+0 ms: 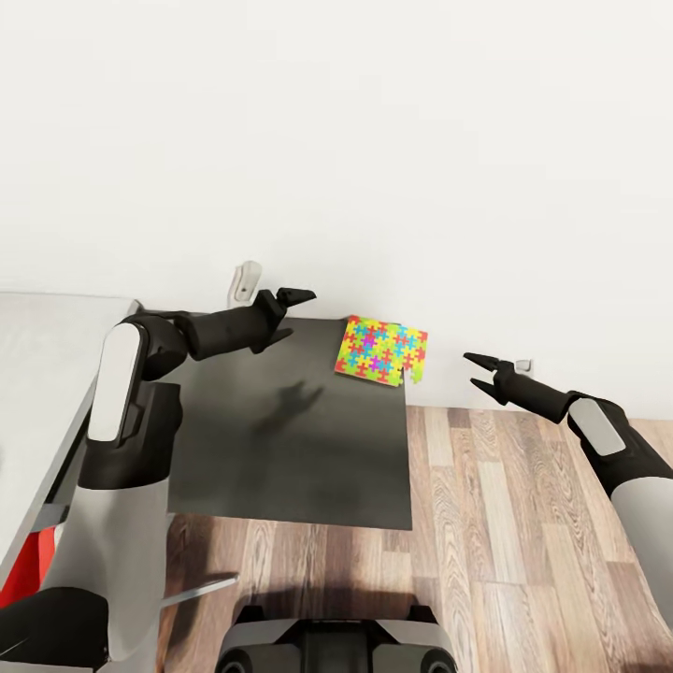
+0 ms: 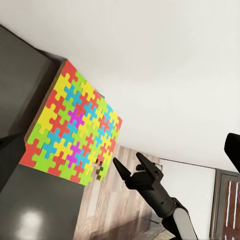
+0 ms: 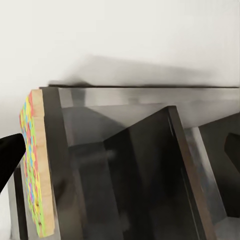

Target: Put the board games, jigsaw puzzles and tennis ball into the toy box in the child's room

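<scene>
Jigsaw puzzles (image 1: 381,350) stacked at far right corner of dark table wing (image 1: 290,439), edge overhanging slightly. Likely light, thin, stiff; pinch overhanging edge. Right gripper (image 1: 480,372) just right of stack, jaws spread, empty. Left gripper (image 1: 297,297) above wing, jaw state unclear.

Bright, even render with soft shadows

The white wall (image 1: 374,140) is nearly blown out; a blurred shadow of the left arm (image 1: 224,332) lies on the dark table (image 1: 280,449), which carries a dull sheen. The right wrist view is hazy and smeared near the desk edge; head-view edges stretch slightly.
</scene>
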Controlling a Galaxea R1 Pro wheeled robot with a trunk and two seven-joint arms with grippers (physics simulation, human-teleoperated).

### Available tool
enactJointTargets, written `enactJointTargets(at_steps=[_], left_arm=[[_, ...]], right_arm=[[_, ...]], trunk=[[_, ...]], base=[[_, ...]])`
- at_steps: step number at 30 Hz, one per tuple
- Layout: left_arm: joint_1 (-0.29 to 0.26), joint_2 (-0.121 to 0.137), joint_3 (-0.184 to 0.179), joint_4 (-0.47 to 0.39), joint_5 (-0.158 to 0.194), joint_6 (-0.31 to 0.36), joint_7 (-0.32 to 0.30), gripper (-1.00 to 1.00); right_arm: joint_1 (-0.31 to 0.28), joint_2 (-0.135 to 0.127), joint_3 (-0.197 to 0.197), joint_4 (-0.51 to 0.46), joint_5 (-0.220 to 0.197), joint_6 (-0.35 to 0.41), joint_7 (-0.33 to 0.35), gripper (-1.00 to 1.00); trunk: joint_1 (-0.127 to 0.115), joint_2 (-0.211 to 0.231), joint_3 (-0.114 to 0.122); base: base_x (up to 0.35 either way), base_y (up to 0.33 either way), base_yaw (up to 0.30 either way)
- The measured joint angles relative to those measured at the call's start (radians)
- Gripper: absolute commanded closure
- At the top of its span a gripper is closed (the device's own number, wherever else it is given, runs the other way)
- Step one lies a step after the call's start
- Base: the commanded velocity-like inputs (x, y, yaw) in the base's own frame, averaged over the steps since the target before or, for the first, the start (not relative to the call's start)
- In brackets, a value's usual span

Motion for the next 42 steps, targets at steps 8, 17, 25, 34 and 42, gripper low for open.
enactJointTargets(at_steps=[8, 17, 25, 34, 42], left_arm=[[-0.002, -0.008, -0.011, 0.0, 0.0, 0.0, 0.0, -1.0], [-0.01, -0.011, -0.015, 0.0, 0.001, 0.0, 0.0, -1.0], [-0.013, -0.011, -0.016, 0.0, 0.001, 0.0, 0.0, -1.0], [-0.014, -0.011, -0.017, 0.0, 0.001, 0.0, 0.0, -1.0], [-0.014, -0.011, -0.018, 0.0, 0.001, 0.0, 0.0, -1.0]], right_arm=[[0.0, -0.002, -0.002, 0.0, -0.001, 0.0, 0.0, -1.0], [-0.002, -0.005, -0.003, -0.002, -0.002, 0.003, 0.0, -1.0], [-0.002, -0.008, -0.004, -0.008, -0.004, 0.003, 0.001, -1.0], [-0.001, -0.01, -0.022, -0.013, -0.011, 0.003, 0.004, -1.0], [0.0, -0.011, -0.09, -0.014, -0.014, 0.005, 0.006, -1.0]], trunk=[[0.0, 0.0, 0.0], [0.0, 0.0, 0.0], [0.0, 0.0, 0.0], [0.0, 0.0, 0.0], [0.0, 0.0, 0.0]], base=[[0.0, 0.0, 0.051], [0.0, 0.0, 0.217], [0.0, 0.0, 0.239], [0.0, 0.0, 0.075], [0.0, 0.0, 0.018]])
